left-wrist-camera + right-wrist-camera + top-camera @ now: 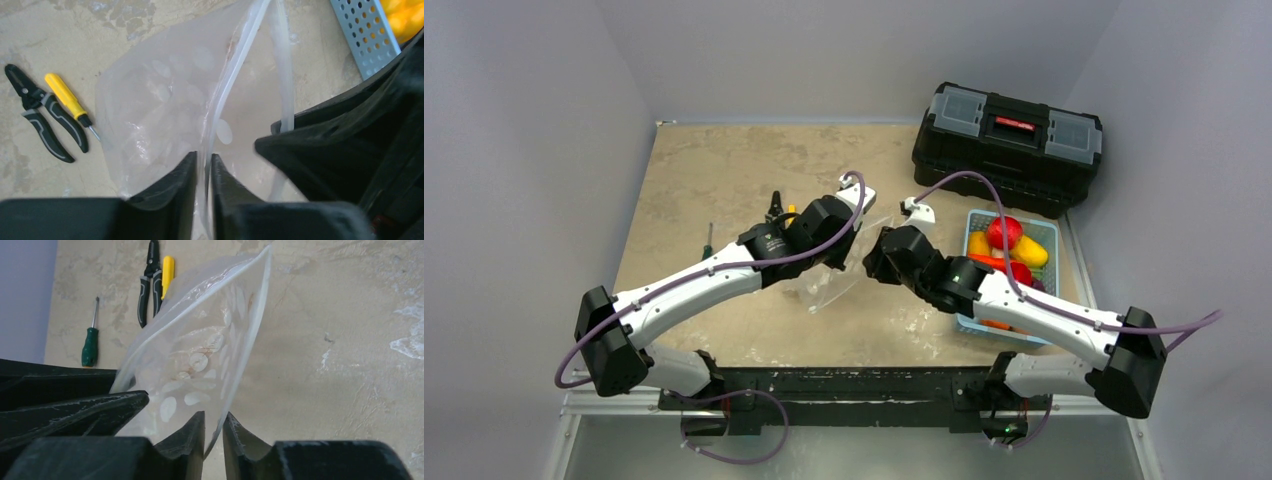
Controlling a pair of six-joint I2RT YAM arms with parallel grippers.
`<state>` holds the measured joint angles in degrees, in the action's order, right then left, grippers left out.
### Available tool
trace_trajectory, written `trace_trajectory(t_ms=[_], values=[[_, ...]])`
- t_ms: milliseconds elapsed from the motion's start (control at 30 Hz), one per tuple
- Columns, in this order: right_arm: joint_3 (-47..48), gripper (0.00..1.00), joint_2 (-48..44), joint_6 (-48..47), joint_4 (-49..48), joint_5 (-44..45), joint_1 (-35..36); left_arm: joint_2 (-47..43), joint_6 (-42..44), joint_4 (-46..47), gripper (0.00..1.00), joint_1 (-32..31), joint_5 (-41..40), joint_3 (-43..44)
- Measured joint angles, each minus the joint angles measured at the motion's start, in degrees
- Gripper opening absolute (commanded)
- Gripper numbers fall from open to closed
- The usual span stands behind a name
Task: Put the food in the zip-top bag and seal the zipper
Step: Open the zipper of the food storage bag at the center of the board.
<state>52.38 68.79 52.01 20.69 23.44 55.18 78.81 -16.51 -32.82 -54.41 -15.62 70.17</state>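
Clear zip-top bag, apparently lifted, pinched by left gripper and right gripper.

The zip-top bag, clear and crinkly with pale oval prints, is hanging raised at the centre of the top view. Its zipper is gaping unsealed, its two strips parting. The food, glossy red, yellow and orange, is lying heaped right of centre.

Robotics lab, enclosed tabletop, toolbox
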Motion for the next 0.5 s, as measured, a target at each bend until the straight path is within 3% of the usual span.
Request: trace_trajectory(t_ms=[67, 267, 367, 500], values=[[-0.02, 0.00, -1.05, 0.42, -0.17, 0.85, 0.26, 0.00, -0.24, -0.02, 0.38, 0.00, -0.15, 0.04], [-0.39, 0.00, -5.31, 0.92, -2.34, 0.96, 0.26, 0.07, -0.44, -0.35, 0.53, 0.00, -0.31, 0.13], [-0.39, 0.00, -6.19, 1.16, -3.58, 0.39, 0.26, 0.09, -0.44, -0.85, 0.47, 0.00, -0.33, 0.13], [-0.39, 0.00, -6.05, 1.18, -3.96, -0.15, 0.26, 0.09, -0.35, -1.25, 0.28, 0.00, -0.35, 0.22]])
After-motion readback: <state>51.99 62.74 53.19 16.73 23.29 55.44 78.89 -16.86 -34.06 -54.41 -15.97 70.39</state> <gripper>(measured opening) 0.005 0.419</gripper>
